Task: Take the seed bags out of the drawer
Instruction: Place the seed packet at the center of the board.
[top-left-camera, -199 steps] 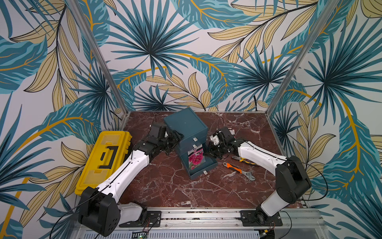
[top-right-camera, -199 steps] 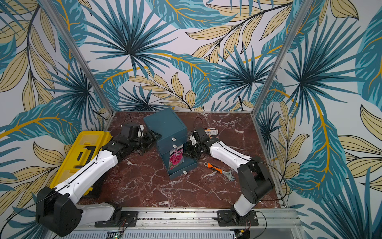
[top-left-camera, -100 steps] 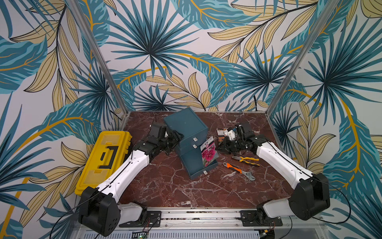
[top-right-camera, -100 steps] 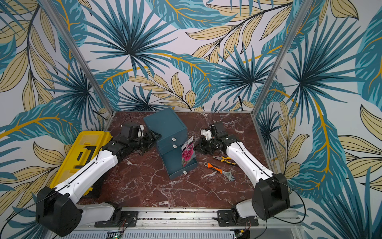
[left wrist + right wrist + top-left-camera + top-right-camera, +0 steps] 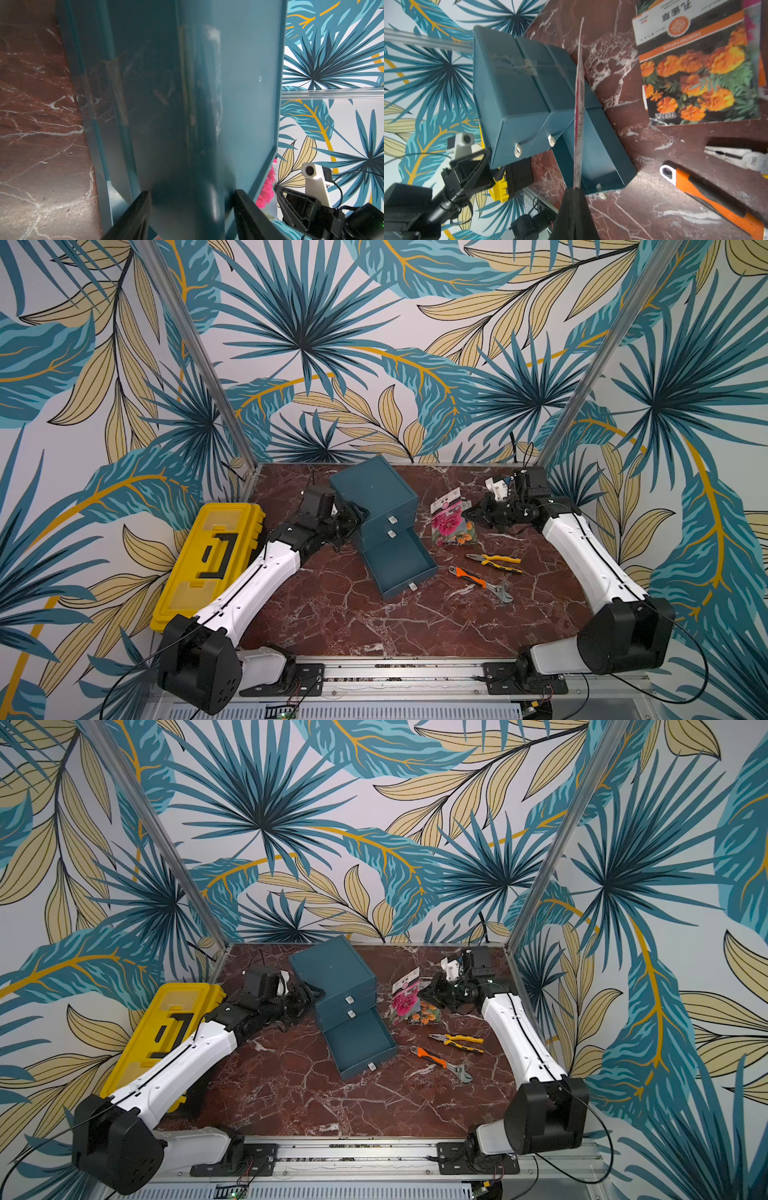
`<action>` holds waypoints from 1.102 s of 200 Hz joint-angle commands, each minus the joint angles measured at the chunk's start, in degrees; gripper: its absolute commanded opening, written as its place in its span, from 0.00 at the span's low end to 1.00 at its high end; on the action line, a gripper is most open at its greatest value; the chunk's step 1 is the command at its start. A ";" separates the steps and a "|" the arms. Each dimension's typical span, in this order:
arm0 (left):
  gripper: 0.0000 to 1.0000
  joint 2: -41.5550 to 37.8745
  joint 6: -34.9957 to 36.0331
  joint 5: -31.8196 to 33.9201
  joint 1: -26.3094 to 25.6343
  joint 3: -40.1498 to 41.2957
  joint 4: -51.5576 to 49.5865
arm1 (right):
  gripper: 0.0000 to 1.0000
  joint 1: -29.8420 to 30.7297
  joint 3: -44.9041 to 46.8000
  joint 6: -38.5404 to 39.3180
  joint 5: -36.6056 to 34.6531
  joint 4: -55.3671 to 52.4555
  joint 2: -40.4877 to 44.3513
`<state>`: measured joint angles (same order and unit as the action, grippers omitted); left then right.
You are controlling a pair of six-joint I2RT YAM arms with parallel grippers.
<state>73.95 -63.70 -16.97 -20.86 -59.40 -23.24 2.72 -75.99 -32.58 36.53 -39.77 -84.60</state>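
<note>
Now the pink seed bag (image 5: 446,522) has left the drawer (image 5: 401,568), pinched between the jaws of your right gripper (image 5: 469,514), orange seed bag (image 5: 464,537) just below them; the drawer looks empty, left gripper (image 5: 359,515) clamps the cabinet (image 5: 372,485)

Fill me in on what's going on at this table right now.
The right hand is pinched shut on a pink-flower seed bag, holding it on edge beside the teal cabinet. The bag hangs just over an orange-flower seed bag that lies flat on the table. The left hand is clamped on the cabinet's side, bracing it. The bottom drawer is pulled out and looks empty in both top views.
</note>
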 commanded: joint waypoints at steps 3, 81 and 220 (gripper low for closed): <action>0.66 2.07 0.71 -0.19 -0.60 0.69 -3.77 | 0.00 -1.99 -3.46 3.36 0.47 -1.07 -6.23; 0.66 1.81 0.33 -0.21 -0.59 0.16 -4.40 | 0.00 -6.15 -13.36 5.16 2.05 -0.10 -22.38; 0.66 1.86 0.51 0.67 -0.61 -0.72 -5.92 | 0.08 -12.60 -6.24 11.23 1.09 -0.29 -29.31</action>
<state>74.00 -63.72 -16.93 -20.86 -59.51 -23.44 -8.97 -84.23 -23.49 38.61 -39.13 -112.90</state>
